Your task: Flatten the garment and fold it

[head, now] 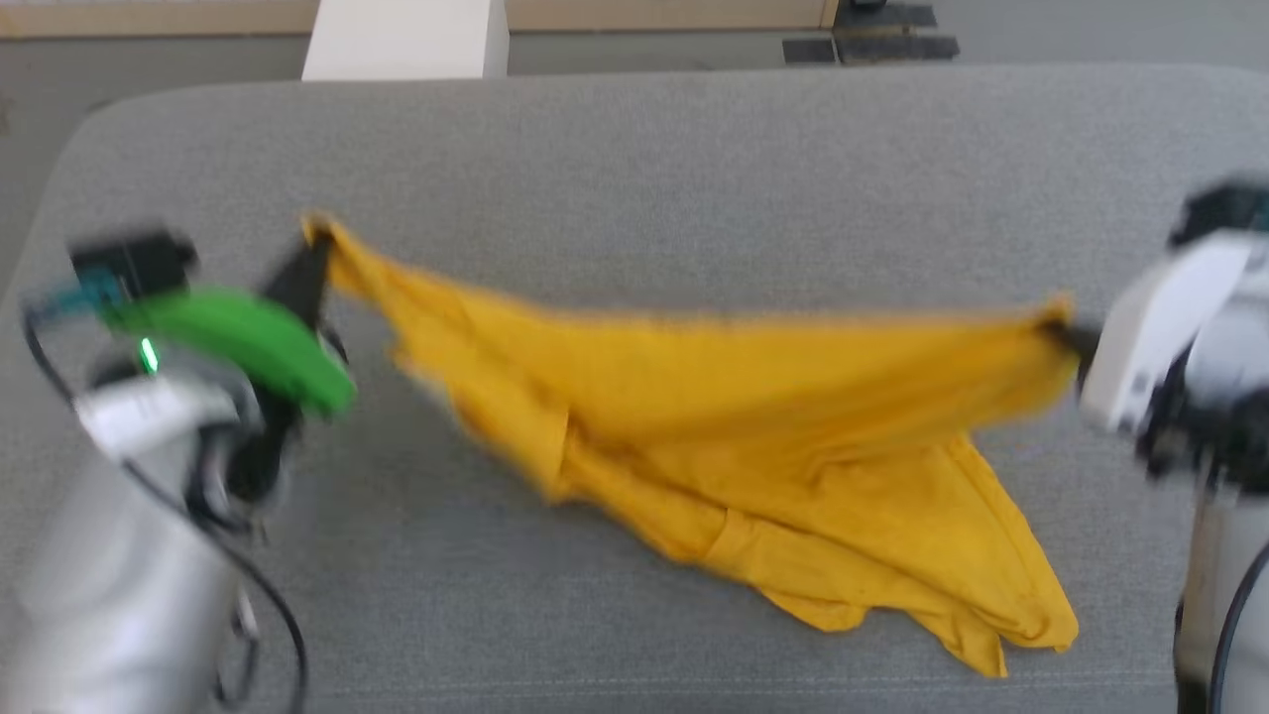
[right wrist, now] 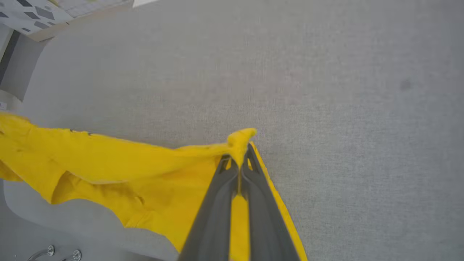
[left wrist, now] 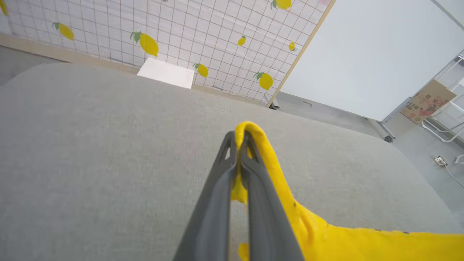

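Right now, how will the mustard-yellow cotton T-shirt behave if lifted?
Likely floppy: the mustard-yellow cotton T-shirt sags between left gripper and right gripper. Probably light: fingertip pinches hold it. Lower folds may drag on the grey fabric cushion.

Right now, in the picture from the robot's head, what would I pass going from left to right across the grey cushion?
Left gripper, pinching one corner → yellow T-shirt, stretched between the two and sagging onto the grey cushion → right gripper, pinching the other corner.
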Tool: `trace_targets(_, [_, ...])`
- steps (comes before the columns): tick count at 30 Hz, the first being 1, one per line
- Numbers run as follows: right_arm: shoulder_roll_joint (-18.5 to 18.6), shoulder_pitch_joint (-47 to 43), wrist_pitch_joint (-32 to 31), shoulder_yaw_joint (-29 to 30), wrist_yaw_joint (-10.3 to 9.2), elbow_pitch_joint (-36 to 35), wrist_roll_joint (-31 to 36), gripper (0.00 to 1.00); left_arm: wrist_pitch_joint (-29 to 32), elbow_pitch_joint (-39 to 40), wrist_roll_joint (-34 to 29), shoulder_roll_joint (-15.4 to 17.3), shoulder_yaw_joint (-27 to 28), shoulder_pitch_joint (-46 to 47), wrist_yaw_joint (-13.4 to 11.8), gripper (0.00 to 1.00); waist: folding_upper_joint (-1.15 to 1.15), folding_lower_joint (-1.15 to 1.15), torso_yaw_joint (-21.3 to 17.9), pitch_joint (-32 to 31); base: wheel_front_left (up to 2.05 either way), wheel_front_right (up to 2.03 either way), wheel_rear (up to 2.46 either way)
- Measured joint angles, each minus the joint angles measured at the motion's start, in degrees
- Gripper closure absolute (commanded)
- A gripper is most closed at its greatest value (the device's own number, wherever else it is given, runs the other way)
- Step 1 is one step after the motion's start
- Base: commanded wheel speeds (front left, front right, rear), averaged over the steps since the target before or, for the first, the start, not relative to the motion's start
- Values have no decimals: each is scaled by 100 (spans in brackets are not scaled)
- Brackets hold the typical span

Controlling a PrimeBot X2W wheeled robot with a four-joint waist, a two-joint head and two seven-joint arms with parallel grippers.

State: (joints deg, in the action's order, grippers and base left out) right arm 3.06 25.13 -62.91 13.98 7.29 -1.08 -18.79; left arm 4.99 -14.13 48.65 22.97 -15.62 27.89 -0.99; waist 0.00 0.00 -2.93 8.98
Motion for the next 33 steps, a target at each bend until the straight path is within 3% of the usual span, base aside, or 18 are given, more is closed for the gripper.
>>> trace_targets(3, [14, 1120, -123, -12, 0, 269, 482, 100, 346, -567, -133, 197, -29, 1238, 63, 100, 0, 0, 8, 229, 0, 0, 0])
trace_targets(8, [-44, 2987, -44, -60, 1, 910, 1249, 100, 581, -1266, -526, 635, 133, 3036, -191, 100, 0, 0, -59, 678, 0, 0, 0])
trace_targets(16, [-40, 5447, 1351, 560, 1, 2146, 1414, 100, 537, -1510, -1190, 810, -18, 5524, -208, 100, 0, 1, -272, 1402, 0, 0, 0])
trace_targets(21, [-44, 6273, 2499, 870, 2, 2603, 1671, 100, 9, -1522, -1435, 783, -8, 6479, -202, 100, 0, 2, -384, 1752, 0, 0, 0])
trace_targets(27, [-59, 6811, 3623, 1138, 31, 3194, 1817, 100, -1038, -1948, -1551, 733, 125, 7058, -89, 100, 0, 1, -459, 2068, 0, 0, 0])
trace_targets(33, [-58, 6779, 4002, 1146, 31, 3780, 1884, 100, -1307, -2636, -1440, 608, 101, 6964, 250, 100, 0, 1, -391, 2238, 0, 0, 0])
